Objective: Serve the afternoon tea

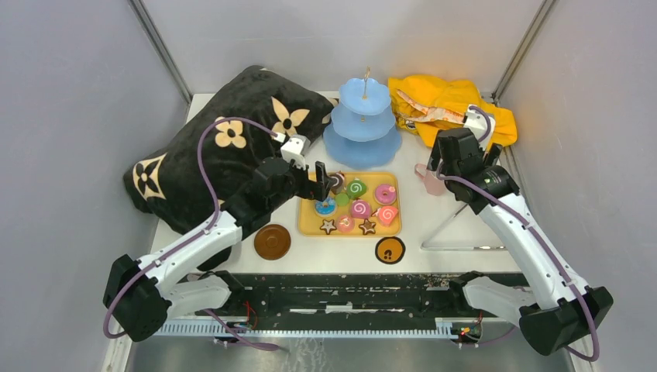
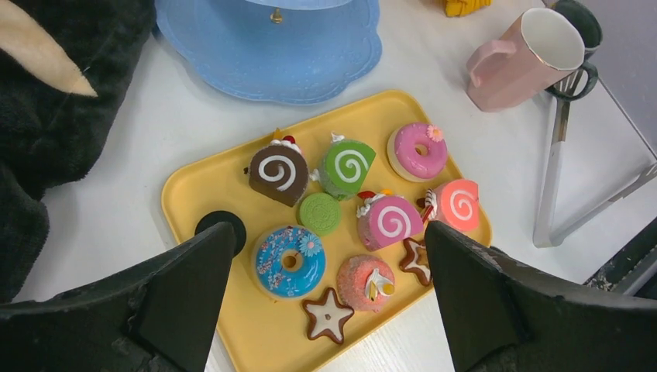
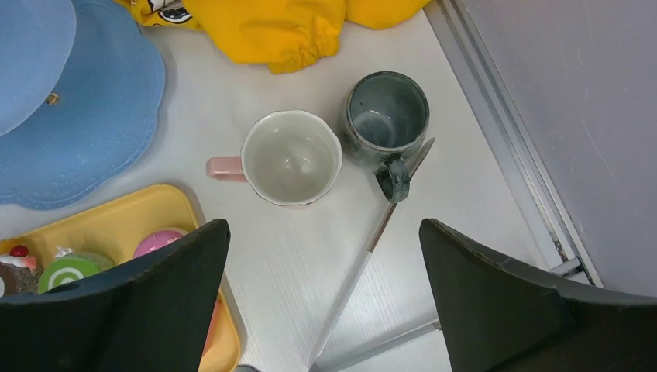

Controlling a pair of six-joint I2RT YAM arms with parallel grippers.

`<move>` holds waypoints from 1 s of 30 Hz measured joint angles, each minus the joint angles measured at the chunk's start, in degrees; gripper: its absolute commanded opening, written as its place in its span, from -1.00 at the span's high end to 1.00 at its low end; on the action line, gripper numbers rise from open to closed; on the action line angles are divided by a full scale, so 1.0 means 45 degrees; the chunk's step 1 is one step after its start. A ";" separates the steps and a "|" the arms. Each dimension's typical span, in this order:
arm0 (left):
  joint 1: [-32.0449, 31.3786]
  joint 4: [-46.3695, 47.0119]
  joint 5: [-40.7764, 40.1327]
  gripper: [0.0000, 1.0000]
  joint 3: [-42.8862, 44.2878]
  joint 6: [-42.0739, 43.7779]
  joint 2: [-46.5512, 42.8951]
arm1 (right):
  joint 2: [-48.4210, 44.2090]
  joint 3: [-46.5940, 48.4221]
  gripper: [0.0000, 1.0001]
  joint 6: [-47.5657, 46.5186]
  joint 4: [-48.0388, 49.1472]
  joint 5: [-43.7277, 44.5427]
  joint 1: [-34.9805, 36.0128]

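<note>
Several toy sweets lie on a yellow tray [image 2: 194, 194]: a blue doughnut [image 2: 289, 260], a pink swirl roll [image 2: 391, 221], a star biscuit [image 2: 328, 316], a chocolate roll [image 2: 277, 172]. My left gripper [image 2: 329, 232] hangs open above them with nothing between its fingers. Behind the tray stands the light-blue three-tier stand [image 1: 362, 128]. The pink cup [image 3: 291, 157] and the grey mug [image 3: 385, 116] sit upright and empty side by side on the table. My right gripper [image 3: 323, 225] is open over the table just in front of them. Two round coasters [image 1: 272, 242] [image 1: 390, 250] lie near the front edge.
A black cushion [image 1: 217, 147] with flower marks fills the back left, close to my left arm. Yellow cloth [image 1: 449, 105] is bunched at the back right. Metal tongs [image 3: 364, 256] lie open on the table, one tip by the mug's handle. Grey walls enclose both sides.
</note>
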 measured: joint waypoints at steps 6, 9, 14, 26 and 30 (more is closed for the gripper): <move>-0.0005 0.0330 -0.0971 -0.98 -0.0087 0.0175 -0.0306 | -0.0170 -0.0010 -0.99 0.0136 -0.0019 0.0121 0.0000; 0.0000 0.0379 -0.1486 -0.98 -0.0073 0.0529 -0.0418 | -0.0500 -0.0107 -0.99 0.0160 0.0024 0.0126 0.0000; -0.0005 0.0345 -0.2229 -0.98 0.0049 0.1098 -0.0427 | -0.0840 -0.0223 -1.00 0.0262 -0.0083 0.0248 0.0000; 0.0000 -0.0374 -0.2832 -0.98 0.1855 0.0967 0.1010 | -0.2254 -0.0423 -0.97 0.1841 -0.2803 -0.0151 0.0000; 0.0000 -0.0651 -0.1938 -0.98 0.2176 0.0962 0.1661 | -0.3045 -0.1661 -0.90 0.3118 -0.3677 -0.1137 0.0000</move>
